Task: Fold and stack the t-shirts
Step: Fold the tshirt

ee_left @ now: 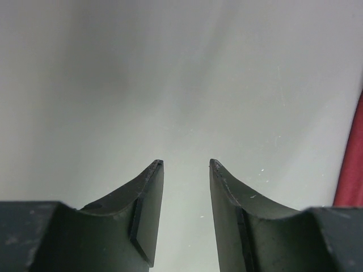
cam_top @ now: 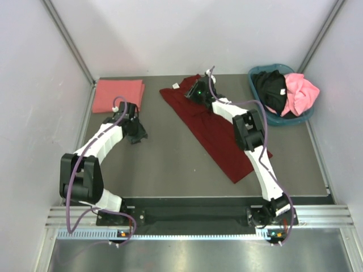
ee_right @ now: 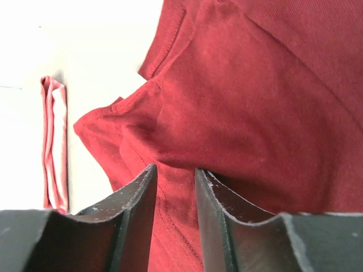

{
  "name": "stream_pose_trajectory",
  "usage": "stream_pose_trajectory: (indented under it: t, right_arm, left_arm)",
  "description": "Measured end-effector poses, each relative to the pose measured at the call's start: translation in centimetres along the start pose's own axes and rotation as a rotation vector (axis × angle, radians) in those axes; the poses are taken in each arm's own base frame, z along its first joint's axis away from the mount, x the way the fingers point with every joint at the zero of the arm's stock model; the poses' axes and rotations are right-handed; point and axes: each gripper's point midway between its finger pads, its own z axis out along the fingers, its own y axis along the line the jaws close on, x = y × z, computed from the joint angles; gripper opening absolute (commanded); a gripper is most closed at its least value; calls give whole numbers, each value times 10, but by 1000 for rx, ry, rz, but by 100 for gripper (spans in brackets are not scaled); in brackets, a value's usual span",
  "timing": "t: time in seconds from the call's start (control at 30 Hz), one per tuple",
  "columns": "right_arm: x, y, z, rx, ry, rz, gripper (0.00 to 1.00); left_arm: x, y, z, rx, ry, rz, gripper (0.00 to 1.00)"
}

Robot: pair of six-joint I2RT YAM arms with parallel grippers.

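Worktop (cam_top: 170,164) carries the maroon t-shirt (cam_top: 212,133) in a long fold across its middle. Right fingers (ee_right: 139,198) stand narrowly parted at its collar end; left fingers (ee_left: 147,198), narrowly parted and empty, hover near the folded salmon-pink t-shirt (cam_top: 118,95).

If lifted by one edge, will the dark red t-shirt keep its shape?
Probably not: the dark red t-shirt lies flat and bunches in soft folds by the right gripper, so it should droop. Thin cloth, likely light.
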Motion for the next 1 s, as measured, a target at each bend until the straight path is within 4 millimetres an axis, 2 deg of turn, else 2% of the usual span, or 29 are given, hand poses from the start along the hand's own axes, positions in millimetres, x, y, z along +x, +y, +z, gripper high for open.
stream_pose_trajectory:
  t: [0.1, 0.23, 0.3, 0.43, 0.47, 0.5, 0.57, 0.63, 0.7, 0.83, 0.93, 1.0]
  right_arm:
    - [0, -1, -7, -15, 16, -51, 41]
    - [-2, 3, -43, -9, 56, -147, 46]
    - [-10, 12, -68, -16, 52, -198, 50]
    - [-45, 47, -135, -60, -22, -308, 50]
    - [-51, 52, -150, -63, -36, -330, 49]
    - [-55, 56, -164, -63, -47, -350, 41]
    - [-57, 56, -187, -52, -50, -387, 34]
    - [-46, 39, -204, -2, -16, -414, 22]
    - [-26, 9, -213, 75, 40, -431, 11]
    - [43, -85, -235, 300, 239, -461, 2]
    - [86, -141, -261, 444, 375, -472, 0]
    - [84, -140, -268, 456, 347, -482, 0]
  left_arm:
    - [1, -3, -2, 8, -3, 6, 45]
    - [3, -16, -14, 61, -14, 22, 45]
    - [6, -26, -21, 108, -8, 39, 46]
    - [20, -41, -26, 169, 28, 72, 48]
    - [24, -44, -25, 186, 40, 77, 48]
    - [30, -46, -25, 201, 58, 79, 48]
    - [39, -48, -24, 229, 90, 79, 48]
    - [44, -50, -24, 248, 114, 78, 48]
    - [46, -52, -25, 262, 123, 80, 48]
    - [40, -55, -26, 265, 120, 81, 48]
    - [28, -56, -28, 270, 97, 69, 48]
    - [21, -55, -29, 269, 83, 56, 47]
